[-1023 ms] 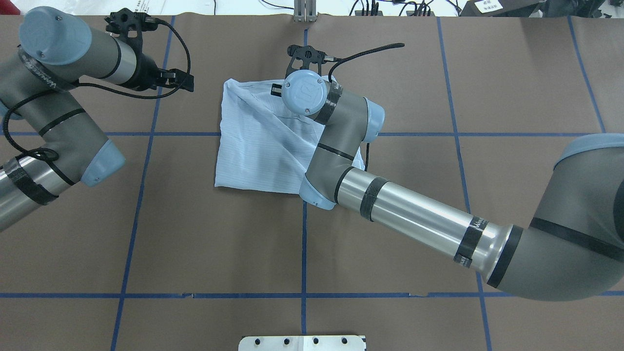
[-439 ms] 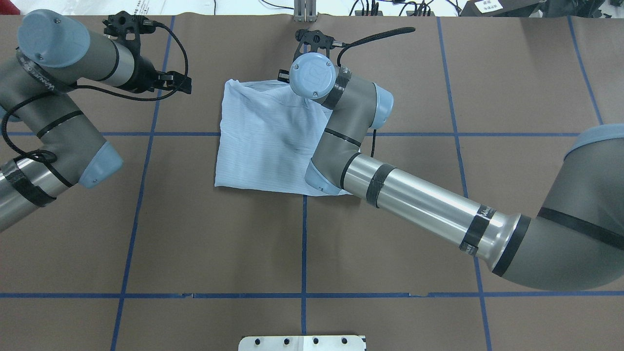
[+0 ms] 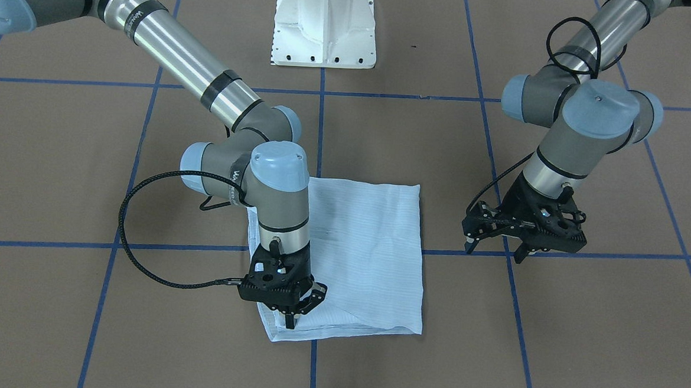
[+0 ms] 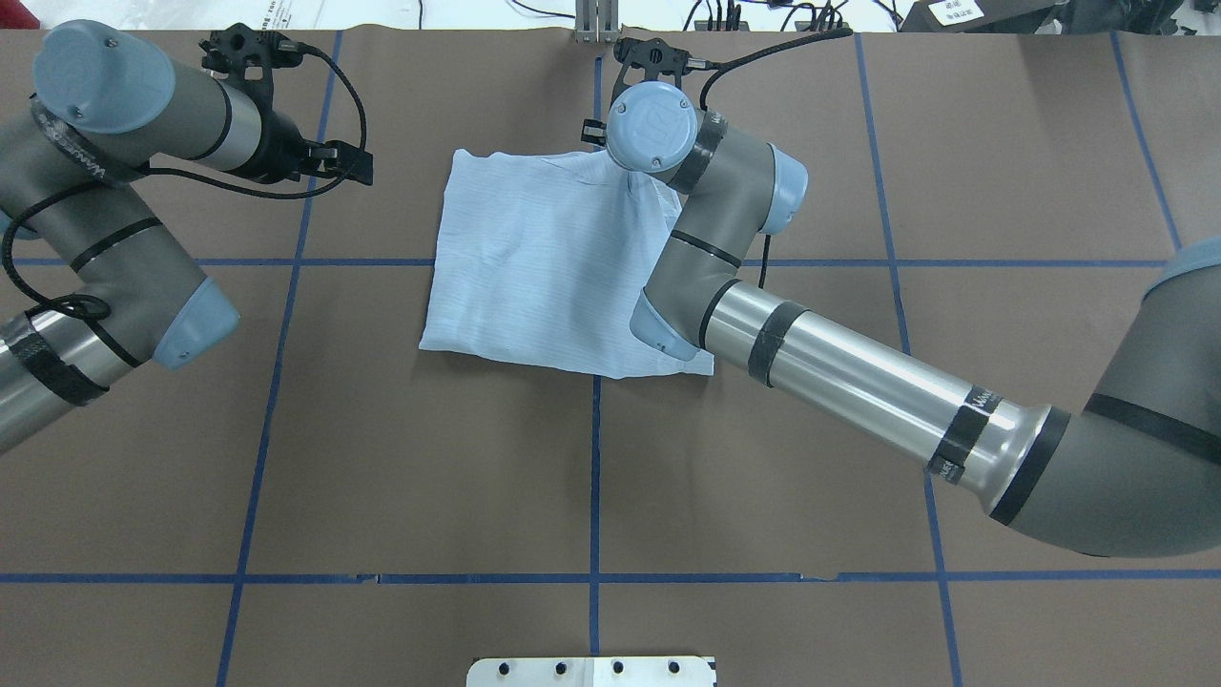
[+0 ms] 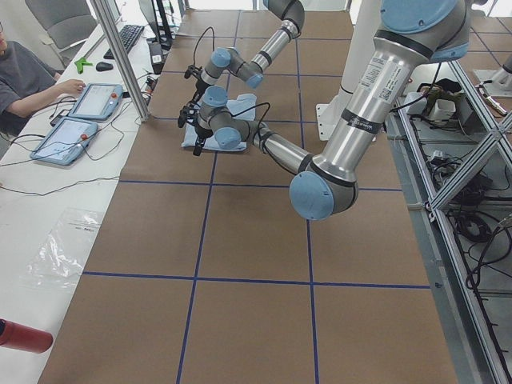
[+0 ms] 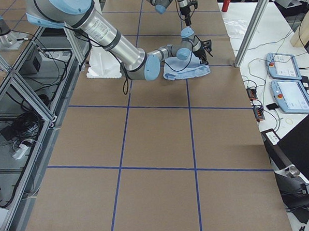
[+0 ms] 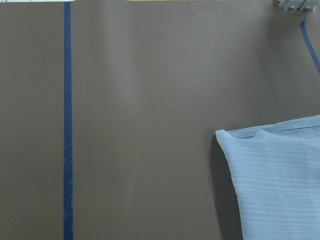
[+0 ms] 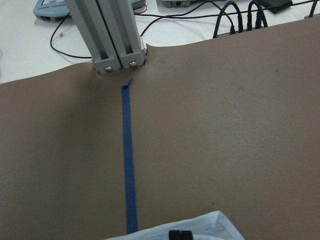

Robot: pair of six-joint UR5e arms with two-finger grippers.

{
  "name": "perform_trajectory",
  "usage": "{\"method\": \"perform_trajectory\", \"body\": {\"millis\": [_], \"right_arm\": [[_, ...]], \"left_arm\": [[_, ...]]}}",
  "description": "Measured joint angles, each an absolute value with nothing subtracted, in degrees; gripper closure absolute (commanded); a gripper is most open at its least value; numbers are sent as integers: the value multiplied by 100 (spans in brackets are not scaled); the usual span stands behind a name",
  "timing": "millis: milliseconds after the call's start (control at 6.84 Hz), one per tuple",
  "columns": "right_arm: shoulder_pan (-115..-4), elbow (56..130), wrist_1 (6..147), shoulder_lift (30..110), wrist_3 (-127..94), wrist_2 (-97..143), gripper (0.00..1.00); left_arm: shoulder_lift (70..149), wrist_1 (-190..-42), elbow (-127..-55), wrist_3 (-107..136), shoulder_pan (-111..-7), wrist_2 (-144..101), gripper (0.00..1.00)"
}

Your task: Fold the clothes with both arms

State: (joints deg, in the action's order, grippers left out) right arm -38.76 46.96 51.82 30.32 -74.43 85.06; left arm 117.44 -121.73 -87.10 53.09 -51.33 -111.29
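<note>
The pale-blue striped shirt (image 4: 534,267) lies folded into a rough square on the brown table, and also shows in the front view (image 3: 372,248). My right gripper (image 3: 290,316) is shut on the shirt's far edge near its far right corner, fingers pointing down. In the overhead view the right wrist (image 4: 651,124) hides it. My left gripper (image 3: 493,249) is open and empty, above the table to the left of the shirt, apart from it. The left wrist view shows the shirt's far left corner (image 7: 275,175). The right wrist view shows the pinched edge (image 8: 200,227).
Blue tape lines (image 4: 594,477) mark a grid on the table. A white pedestal base (image 3: 324,27) stands at the robot's side. An aluminium post (image 8: 112,35) and cables (image 4: 763,14) line the far edge. Tablets (image 5: 80,116) and an operator (image 5: 24,80) are beyond it.
My right gripper has moved right and toward the far edge, drawing the shirt's top layer with it. The diagonal fold has spread out flatter. The left arm has barely moved.
</note>
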Motion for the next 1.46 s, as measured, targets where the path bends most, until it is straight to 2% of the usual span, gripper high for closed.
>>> {"method": "perform_trajectory", "body": {"millis": [146, 439, 731, 877, 1170, 1462], "right_arm": [[-3892, 4712, 5179, 3114, -7400, 8450, 1], [-3875, 4834, 5185, 3148, -7266, 8445, 0], [-3893, 5420, 5738, 3142, -7186, 8764, 0], [-3963, 5935, 6401, 3165, -7078, 9067, 0], [-4293, 6984, 7477, 3521, -6588, 9868, 0], [-4926, 8527, 8618, 4471, -5452, 10702, 0]], "left_arm": [[11748, -12173, -8710, 5309, -5130, -11133, 0], [11750, -12175, -8716, 5305, -5130, -11140, 0], [11711, -12156, -8847, 5258, -5144, -11161, 0], [11572, -12032, -9098, 5191, -5153, -11182, 0], [11143, -11092, -10079, 4569, -5245, -11253, 0], [10432, -10387, -11025, 3589, -5511, -11303, 0]]}}
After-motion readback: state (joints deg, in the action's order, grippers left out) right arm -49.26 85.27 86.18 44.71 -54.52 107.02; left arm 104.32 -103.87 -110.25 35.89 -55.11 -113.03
